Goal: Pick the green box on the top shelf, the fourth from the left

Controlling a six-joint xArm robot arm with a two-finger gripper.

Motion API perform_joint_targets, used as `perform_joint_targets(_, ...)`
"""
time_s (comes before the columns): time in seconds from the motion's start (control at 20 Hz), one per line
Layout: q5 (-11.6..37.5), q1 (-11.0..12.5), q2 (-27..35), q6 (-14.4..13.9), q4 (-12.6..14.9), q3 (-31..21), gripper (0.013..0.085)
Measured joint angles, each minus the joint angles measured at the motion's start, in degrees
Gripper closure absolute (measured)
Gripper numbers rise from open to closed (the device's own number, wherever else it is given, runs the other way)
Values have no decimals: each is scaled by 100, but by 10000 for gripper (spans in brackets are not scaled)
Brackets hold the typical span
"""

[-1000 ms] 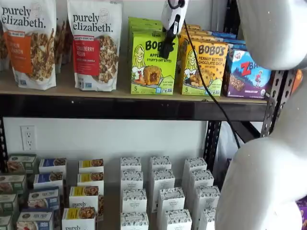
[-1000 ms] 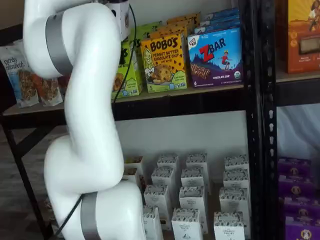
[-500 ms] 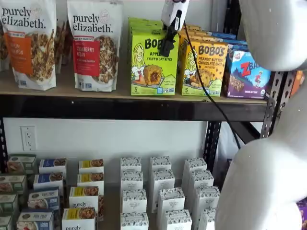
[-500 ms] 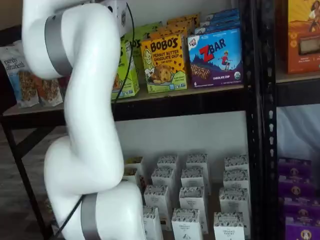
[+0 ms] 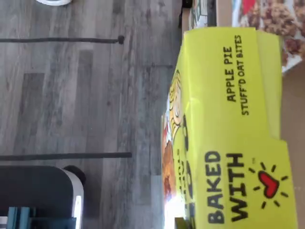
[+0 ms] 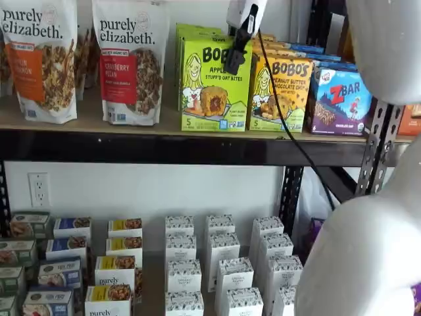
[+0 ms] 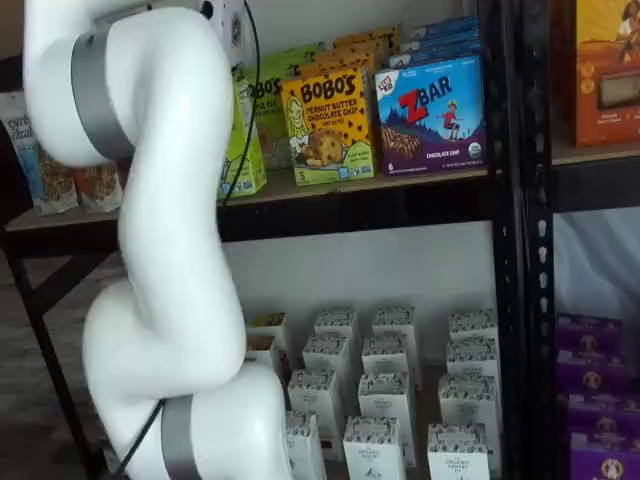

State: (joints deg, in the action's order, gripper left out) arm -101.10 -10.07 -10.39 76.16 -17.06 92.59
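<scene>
The green box [image 6: 210, 85], a lime Bobo's Apple Pie carton, stands at the front edge of the top shelf [image 6: 131, 148], slightly forward of the green cartons behind it. My gripper [image 6: 234, 60] reaches down from above, its black finger lying over the box's upper right front, shut on the box. In a shelf view the box [image 7: 243, 150] sticks out past the shelf's front beam [image 7: 380, 200], half hidden by my white arm. The wrist view shows the box's top and front [image 5: 228, 133] very close, with grey floor beyond.
A yellow-orange Bobo's carton [image 6: 283, 92] stands right beside the green box, then a blue Zbar box [image 6: 341, 99]. Purely Elizabeth bags [image 6: 130, 59] stand to its left. White cartons [image 6: 217, 263] fill the lower shelf. My arm [image 7: 160, 250] blocks much of one view.
The green box has come forward toward the shelf's front edge and up a little, together with the gripper. My arm has drawn back from the shelf.
</scene>
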Motion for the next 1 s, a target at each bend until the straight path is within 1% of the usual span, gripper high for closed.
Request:
perform_joint_targets(0.5, 6, 86, -928, 72, 77, -844, 690)
perform_joint_targets(0.7, 61, 174, -1272, 164, 88, -1217, 690)
perform_joint_targets(0.8, 147, 237, -1436, 221, 37, -1408, 690)
perform_joint_targets(1.0, 207, 309, -1658, 301, 26, -1666, 690)
